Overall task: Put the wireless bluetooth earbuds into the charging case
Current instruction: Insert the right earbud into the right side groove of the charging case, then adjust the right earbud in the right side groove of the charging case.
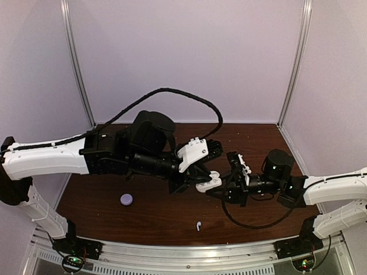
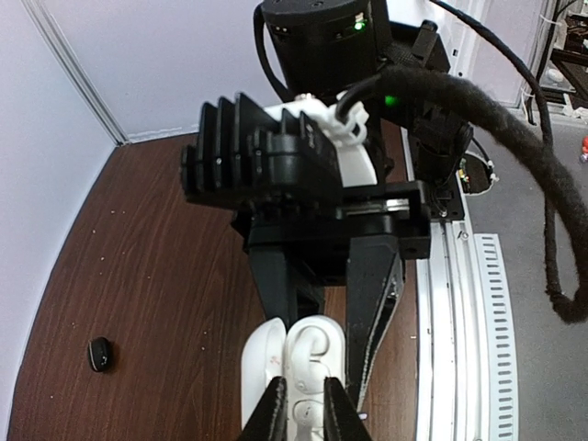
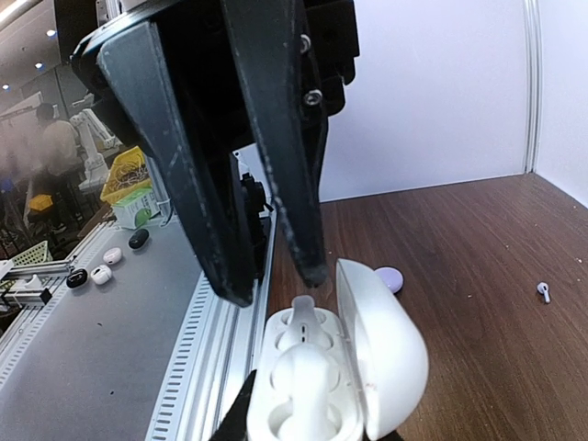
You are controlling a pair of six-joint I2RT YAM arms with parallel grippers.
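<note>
Dark wood bench (image 1: pixel 155 213) inside white walls. The right end effector (image 1: pixel 221 188) pinches the open case (image 3: pixel 388 360) mid-bench, with a white bud (image 3: pixel 299 382) seated inside. The left end effector (image 2: pixel 301 418) hovers just above it, fingers slightly spread and empty. A stemmed bud (image 1: pixel 198 226) lies near the front edge. It is likely featherlight, hard and slick, so pinch gently across the stem.

The left arm (image 1: pixel 43 159) is showing a white shell, turning black toward the left hand (image 1: pixel 194 181); a braided black cable (image 1: pixel 172 91) is arching behind it; green lights glowing on the right arm (image 1: pixel 281 172).
</note>
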